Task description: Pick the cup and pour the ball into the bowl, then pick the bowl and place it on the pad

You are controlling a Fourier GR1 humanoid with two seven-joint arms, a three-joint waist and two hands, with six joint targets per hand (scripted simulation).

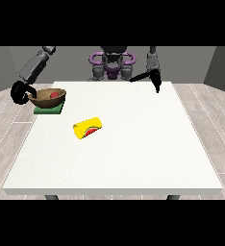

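Note:
A brown bowl (48, 97) with a red ball (53, 95) inside it hangs tilted just over the green pad (48, 110) at the table's far left edge. The hand at the view's left (21, 92) is curled round the bowl's left rim. A yellow cup (88, 127) with a red mark lies on its side on the table, left of centre, with no hand near it. The hand at the view's right (155, 82) hangs over the table's far right part with its fingers pointing down, touching nothing.
The white table (133, 153) fills the middle of the view, with its left edge right beside the pad. The robot's torso (112, 65) stands behind the far edge.

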